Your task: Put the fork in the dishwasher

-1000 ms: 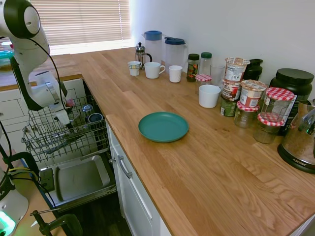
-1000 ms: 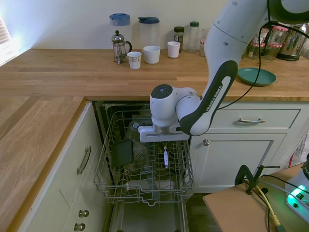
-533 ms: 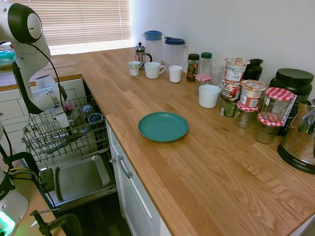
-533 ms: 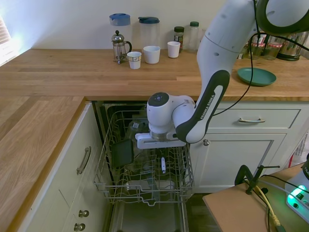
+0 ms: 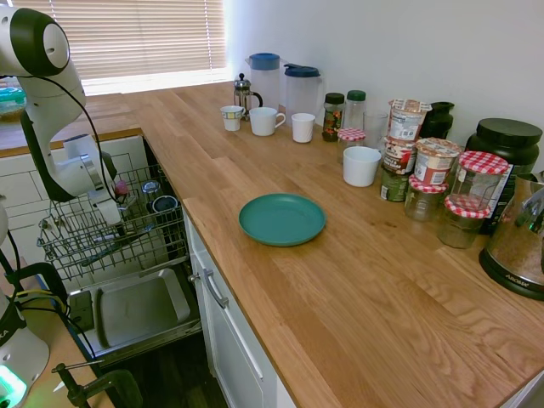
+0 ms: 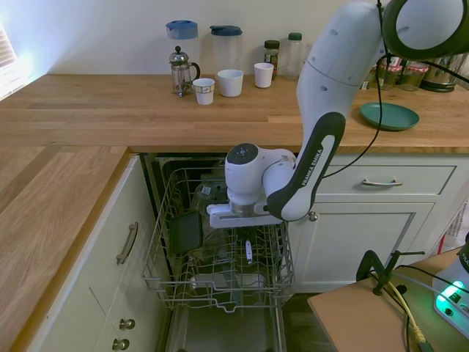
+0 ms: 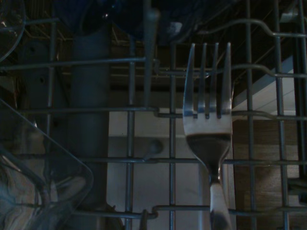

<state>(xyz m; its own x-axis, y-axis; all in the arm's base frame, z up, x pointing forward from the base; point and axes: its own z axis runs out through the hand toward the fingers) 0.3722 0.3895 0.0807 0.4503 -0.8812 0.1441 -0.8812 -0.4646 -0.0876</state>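
The fork (image 6: 249,251) was held roughly level by the end effector (image 6: 246,233), which was clamped on its pale handle just above the wire rack (image 6: 220,271) of the dishwasher (image 5: 127,289). Compared with a second earlier, the arm had dropped lower and shifted slightly, so the tines (image 7: 207,81) now sat among the rack wires. That suggested the placing was nearly finished, with only letting go left. The green plate (image 5: 282,218) on the tabletop (image 5: 357,289) lay well apart from the rack.
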